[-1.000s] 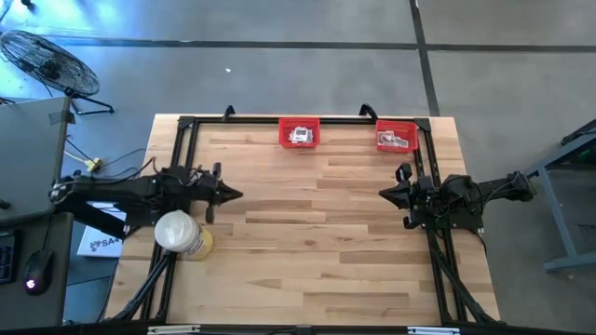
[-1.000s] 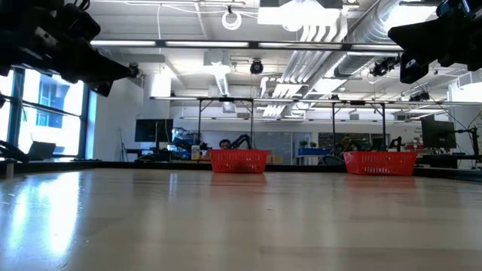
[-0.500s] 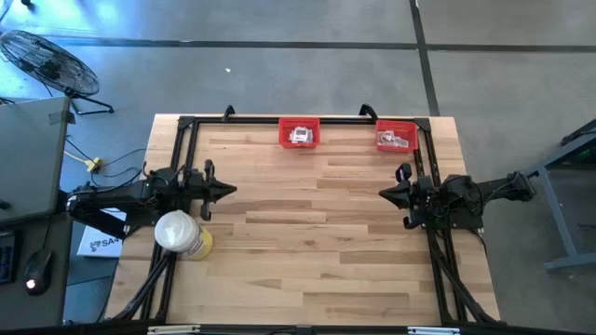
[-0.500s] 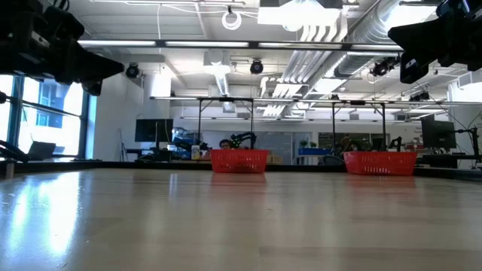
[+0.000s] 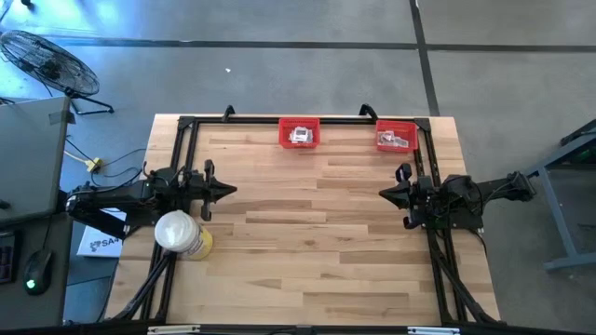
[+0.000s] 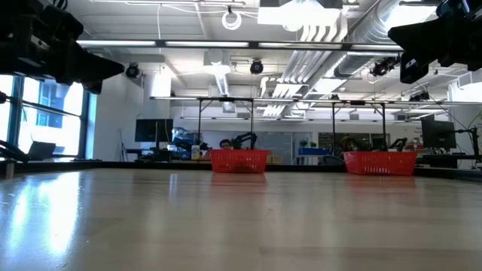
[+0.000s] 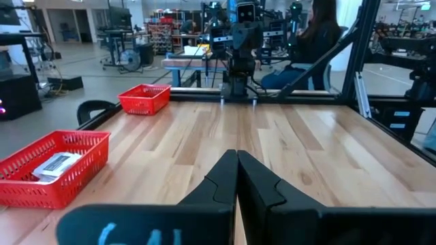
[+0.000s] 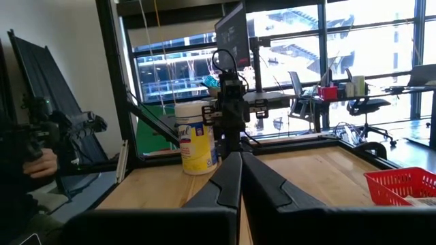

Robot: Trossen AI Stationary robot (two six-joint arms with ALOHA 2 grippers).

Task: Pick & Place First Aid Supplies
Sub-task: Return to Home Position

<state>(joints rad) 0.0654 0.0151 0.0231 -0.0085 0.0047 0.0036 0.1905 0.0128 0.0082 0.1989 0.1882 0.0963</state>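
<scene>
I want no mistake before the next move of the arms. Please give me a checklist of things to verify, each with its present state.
1. The left pincer is shut and empty: ok.
2. The right pincer is shut and empty: ok.
3. The left red bin holds white packets: ok.
4. The right red bin holds other packets: ok.
5. No packet lies loose on the table: ok, none shows in the high view.
6. The white cylinder stands apart from the left arm: cannot tell, as it is very close beside it.
</scene>
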